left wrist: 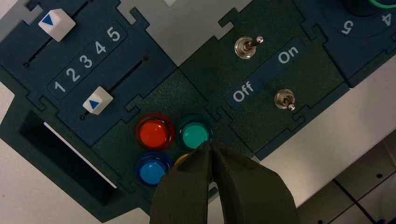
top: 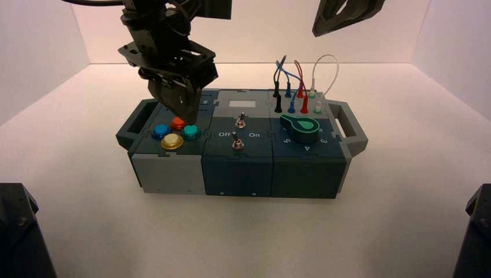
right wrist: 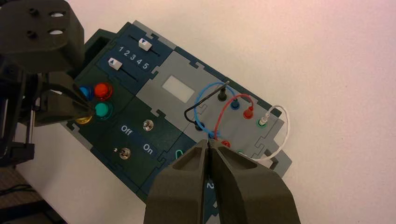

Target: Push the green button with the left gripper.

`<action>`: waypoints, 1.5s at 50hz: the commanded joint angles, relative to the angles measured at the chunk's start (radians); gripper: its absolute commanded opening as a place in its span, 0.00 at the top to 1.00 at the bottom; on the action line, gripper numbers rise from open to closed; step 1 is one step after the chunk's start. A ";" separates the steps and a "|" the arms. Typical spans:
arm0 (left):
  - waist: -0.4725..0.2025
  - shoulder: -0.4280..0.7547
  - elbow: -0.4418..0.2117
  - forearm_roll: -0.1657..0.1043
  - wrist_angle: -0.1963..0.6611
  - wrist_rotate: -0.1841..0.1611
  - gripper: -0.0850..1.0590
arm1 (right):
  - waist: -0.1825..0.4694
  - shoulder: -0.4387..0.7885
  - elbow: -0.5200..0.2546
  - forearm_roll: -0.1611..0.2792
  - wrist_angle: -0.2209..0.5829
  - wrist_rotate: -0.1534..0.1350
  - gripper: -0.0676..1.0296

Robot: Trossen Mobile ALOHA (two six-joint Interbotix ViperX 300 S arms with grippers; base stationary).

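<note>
Overhead, left gripper (left wrist: 211,148) fingers together, tip beside green button (left wrist: 195,136), right gripper (right wrist: 208,145) raised

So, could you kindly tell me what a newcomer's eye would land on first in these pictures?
Probably the black left gripper, fingers shut, poised over the cluster of four glossy round buttons at the box's left front, its tip by the small teal-green domed button. Next, the looping coloured wires plugged in at the box's right rear, above the large dark-green rotary knob. The black right gripper, also shut, hangs raised over that right end.
</note>
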 commanded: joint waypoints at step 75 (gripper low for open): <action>0.017 -0.063 -0.043 0.025 0.094 0.008 0.95 | 0.005 -0.012 -0.034 0.005 0.009 0.006 0.96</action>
